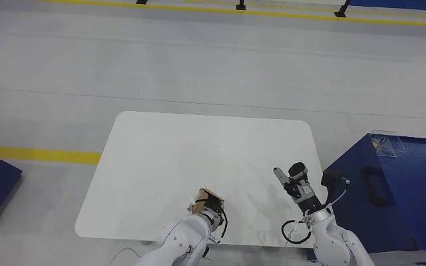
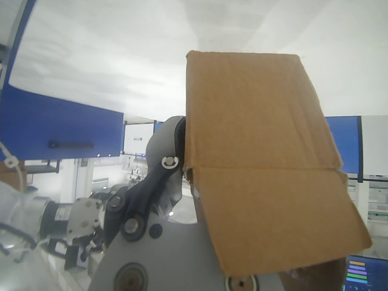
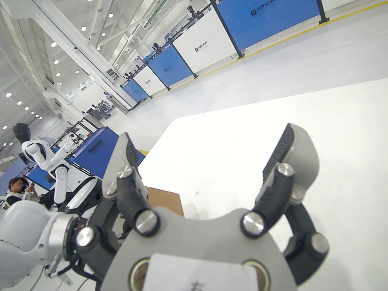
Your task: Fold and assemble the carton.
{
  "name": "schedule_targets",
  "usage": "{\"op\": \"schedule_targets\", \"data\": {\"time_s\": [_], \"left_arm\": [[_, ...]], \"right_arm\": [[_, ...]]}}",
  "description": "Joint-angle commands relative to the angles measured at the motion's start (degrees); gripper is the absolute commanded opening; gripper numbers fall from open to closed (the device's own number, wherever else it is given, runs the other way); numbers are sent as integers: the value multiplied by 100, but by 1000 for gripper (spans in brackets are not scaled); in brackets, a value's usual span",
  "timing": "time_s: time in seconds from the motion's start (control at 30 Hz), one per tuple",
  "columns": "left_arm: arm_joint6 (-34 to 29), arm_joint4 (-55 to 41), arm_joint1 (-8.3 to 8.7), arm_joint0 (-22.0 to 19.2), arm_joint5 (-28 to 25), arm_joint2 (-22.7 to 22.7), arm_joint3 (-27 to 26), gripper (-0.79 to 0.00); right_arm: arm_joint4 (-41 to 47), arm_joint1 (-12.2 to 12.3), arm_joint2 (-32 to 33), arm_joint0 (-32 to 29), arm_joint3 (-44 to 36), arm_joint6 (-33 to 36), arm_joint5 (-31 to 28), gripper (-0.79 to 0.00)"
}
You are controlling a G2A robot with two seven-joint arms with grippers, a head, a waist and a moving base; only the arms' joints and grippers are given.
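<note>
White arms (image 1: 180, 243) trail black cables (image 1: 223, 223); grey right gripper (image 3: 209, 142) has ribbed pads (image 3: 274, 152) (silver pivot screws (image 3: 253, 224))

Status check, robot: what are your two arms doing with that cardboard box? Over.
Left gripper: jaws shut on the brown cardboard carton, near the white table's front edge. Right gripper: jaws open, empty. Nothing between them.

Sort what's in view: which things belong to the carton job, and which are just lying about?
Job: cardboard carton, gripped in the left tool; open right tool; white table.
Lying about: blue cabinet beside the table; clear plastic stand on it.
</note>
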Motion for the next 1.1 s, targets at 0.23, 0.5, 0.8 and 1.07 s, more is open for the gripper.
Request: {"op": "schedule_targets", "data": {"time_s": [0.23,0.5,0.8,1.07], "left_arm": [[173,327,-121,-218,-89,16,492,0],[-193,642,-21,350,311,-416,-793,0],[-2318,765,345,2197,1415,-1928,-2665,0],[-4622,289,484,2561,2941,-2755,-2026,0]], "right_arm": [[0,0,0,0,0,0,0,0],[0,0,0,0,0,0,0,0],[0,0,0,0,0,0,0,0],[0,0,0,0,0,0,0,0]]}}
